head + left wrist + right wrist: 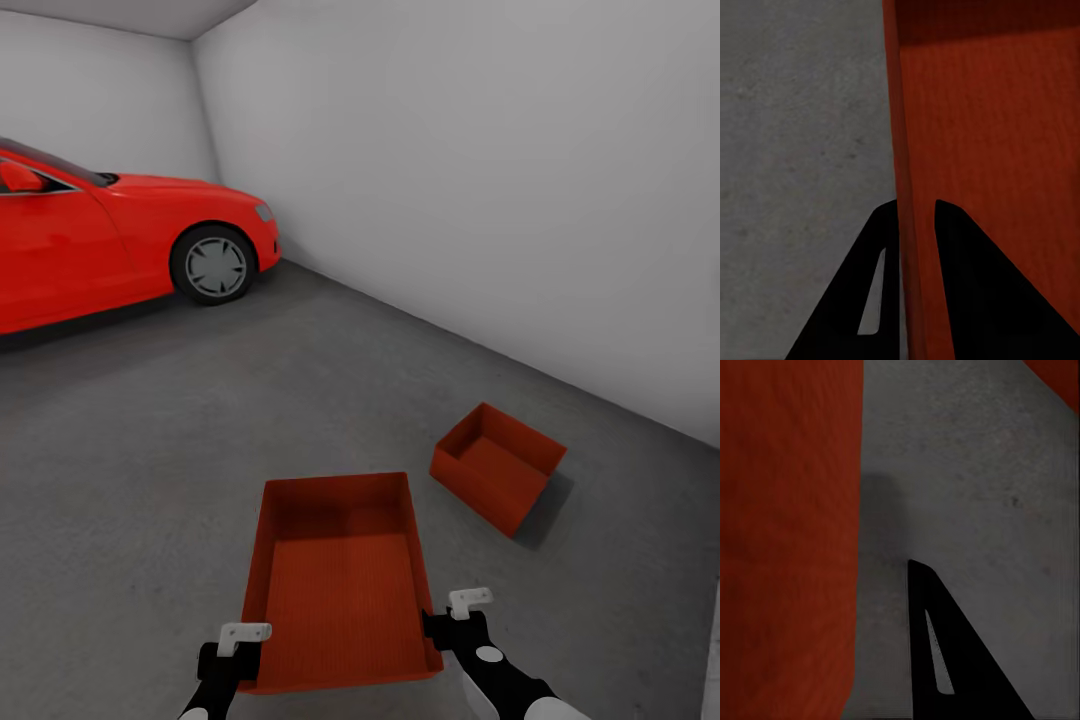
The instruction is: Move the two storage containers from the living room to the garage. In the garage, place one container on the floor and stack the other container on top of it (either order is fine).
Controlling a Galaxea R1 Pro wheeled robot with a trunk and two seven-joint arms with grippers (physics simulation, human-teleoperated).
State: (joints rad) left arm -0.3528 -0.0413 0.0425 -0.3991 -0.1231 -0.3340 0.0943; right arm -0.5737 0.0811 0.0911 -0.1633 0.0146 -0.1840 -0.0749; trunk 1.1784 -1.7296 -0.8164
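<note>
Two orange-red tubs appear in the head view, in a room with pale grey walls (480, 160) and a speckled dark-grey concrete floor (150, 480). The nearer tub (340, 585) fills the lower centre of the frame, open side up, its finely ribbed bottom visible, carried between the two arms. The second tub (497, 467) rests on the floor at right of centre, near the foot of the right-hand wall, turned at an angle and casting a shadow to its right; the two tubs are apart, not stacked.

The left claw (240, 655) sits at the near left corner of the carried tub, at the lower left of the frame. In the left wrist view its two black fingers (967, 285) stand one on each side of the tub's thin side wall (904, 150), the right-hand one clear of it, with grey floor on one side and ribbed tub interior on the other.

The right claw (450, 620) sits at the near right corner of the same tub, at the lower right. In the right wrist view one black finger (945, 660) lies outside the tub's red wall (787, 547), over the floor; its partner is hidden, so the grip cannot be told, nor whether that finger touches the wall.

A red car (110, 235) with a grey-spoked front wheel (213, 265) stands at the upper left.
</note>
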